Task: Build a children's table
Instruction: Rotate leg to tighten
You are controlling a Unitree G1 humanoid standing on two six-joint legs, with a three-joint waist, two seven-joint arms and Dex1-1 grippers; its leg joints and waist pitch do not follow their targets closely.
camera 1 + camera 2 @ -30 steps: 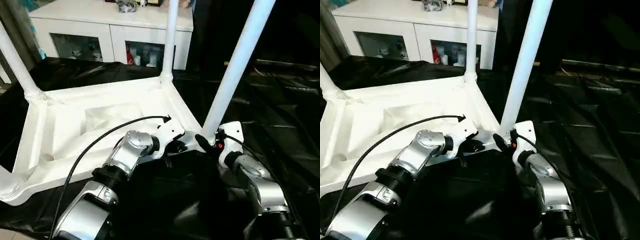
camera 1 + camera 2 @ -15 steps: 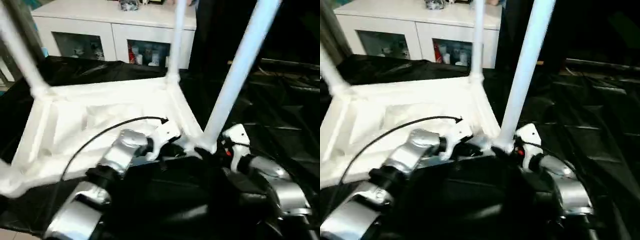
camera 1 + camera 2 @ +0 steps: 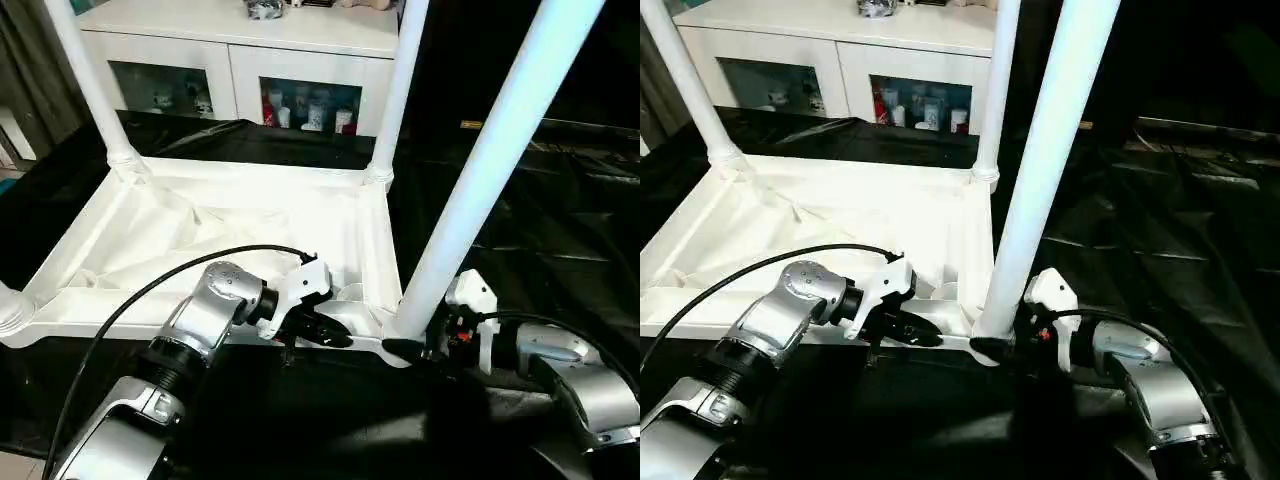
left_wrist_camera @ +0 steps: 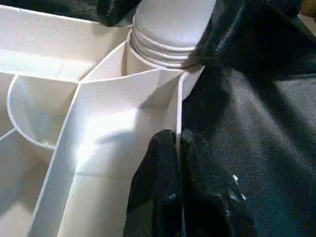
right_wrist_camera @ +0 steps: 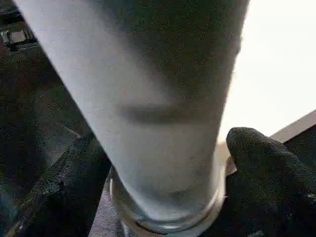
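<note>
Pinching table rim point(image 4: 178, 113), left fingers point(image 4: 165, 163); right fingers point(image 5: 269, 168) around leg point(image 3: 480, 170).

Both eye views look forward and down from the head, sharing the upturned children's table point(image 3: 230, 225). Each wrist view sits very close at its near corner leg point(image 5: 148, 113).

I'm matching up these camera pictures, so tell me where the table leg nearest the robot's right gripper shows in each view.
Left eye: the leg slants from top right down to the near corner.
Right eye: upper centre to middle.
Left wrist: its threaded base, top centre.
Right wrist: across the middle.
Shared landmark: the corner socket where it seats.
</note>
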